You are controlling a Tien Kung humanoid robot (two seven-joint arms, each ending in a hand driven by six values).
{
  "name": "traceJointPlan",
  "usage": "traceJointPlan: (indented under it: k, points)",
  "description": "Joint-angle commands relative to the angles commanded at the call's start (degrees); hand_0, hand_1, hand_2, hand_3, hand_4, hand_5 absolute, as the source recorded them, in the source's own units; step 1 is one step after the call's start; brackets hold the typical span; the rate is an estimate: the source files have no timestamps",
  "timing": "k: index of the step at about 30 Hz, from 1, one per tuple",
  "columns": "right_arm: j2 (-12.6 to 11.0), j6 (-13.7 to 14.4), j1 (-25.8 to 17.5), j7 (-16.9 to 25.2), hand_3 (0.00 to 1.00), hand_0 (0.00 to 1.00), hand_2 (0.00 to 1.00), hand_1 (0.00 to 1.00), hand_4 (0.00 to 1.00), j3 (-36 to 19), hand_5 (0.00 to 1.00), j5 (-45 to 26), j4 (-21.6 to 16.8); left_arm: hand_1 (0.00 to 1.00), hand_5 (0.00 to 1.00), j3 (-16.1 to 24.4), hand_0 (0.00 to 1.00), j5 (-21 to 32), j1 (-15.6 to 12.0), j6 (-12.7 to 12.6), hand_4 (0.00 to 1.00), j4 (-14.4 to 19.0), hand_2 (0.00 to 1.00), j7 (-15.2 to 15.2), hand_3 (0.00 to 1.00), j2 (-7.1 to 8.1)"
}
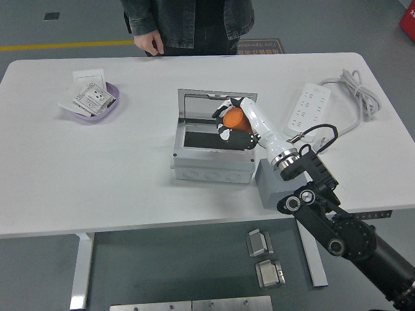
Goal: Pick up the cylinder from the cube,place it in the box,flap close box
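Observation:
My right hand [228, 123] is shut on the orange cylinder [233, 119] and holds it above the open grey box [211, 168], over the right part of its dark opening. The box lid [215, 109] stands upright at the back. The grey cube [272, 184] sits just right of the box near the table's front edge, partly hidden behind my forearm, with nothing on it. My left arm is out of view.
A white power strip [308, 107] with its cable lies at the back right. A purple dish [92, 102] with paper cards sits at the back left. A person stands at the far edge, one hand [149, 44] hanging by the table.

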State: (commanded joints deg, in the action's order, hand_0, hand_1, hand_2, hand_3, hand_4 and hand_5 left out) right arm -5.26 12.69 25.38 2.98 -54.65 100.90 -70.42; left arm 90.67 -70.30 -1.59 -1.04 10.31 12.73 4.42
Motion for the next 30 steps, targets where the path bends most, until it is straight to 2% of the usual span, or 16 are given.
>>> traceJointPlan:
  k: [1,6,7,12,13,21,30]
  points:
    - [0.3,-0.2,0.8,-0.5,0.293,0.222,0.328,0.173,0.002,0.5,0.002,1.1,0.5,0.616,0.281,0.0,0.639,0.0,0.0,0.0,0.676,0.0,0.586,0.0,0.607,0.03]
    - [2.0,-1.5,4.5,-3.1,0.293,0.222,0.328,0.173,0.002,3.9,0.002,5.9,4.2,0.616,0.281,0.1,0.639,-0.2,0.1,-0.1,0.676,0.0,0.586,0.1,0.607,0.19]
    - [2.3,-1.7,5.1,-3.6,0.293,0.121,0.329,0.168,0.002,4.4,0.002,6.5,4.8,0.617,0.284,0.1,0.639,-0.2,0.1,-0.1,0.677,0.0,0.587,0.1,0.607,0.22]
    - [3.6,-2.6,7.0,-5.6,0.293,0.121,0.329,0.168,0.002,6.1,0.002,8.6,7.0,0.617,0.284,0.1,0.639,-0.3,0.2,-0.1,0.677,0.0,0.587,0.1,0.607,0.34]
    - [3.7,-2.8,7.2,-5.8,0.295,0.06,0.336,0.16,0.002,6.3,0.002,8.8,7.4,0.616,0.284,0.1,0.639,-0.4,0.2,-0.1,0.677,0.0,0.586,0.1,0.607,0.35]
    - [4.6,-2.7,8.9,-7.2,0.298,0.054,0.343,0.161,0.002,7.0,0.002,9.3,9.9,0.617,0.286,0.1,0.639,-0.6,0.4,-0.1,0.677,0.0,0.586,0.1,0.607,0.43]
    - [4.4,-2.2,10.0,-5.1,0.302,0.057,0.348,0.161,0.002,7.4,0.002,7.4,13.0,0.617,0.284,-0.5,0.638,-0.4,0.8,0.2,0.677,0.0,0.586,-0.2,0.607,0.29]
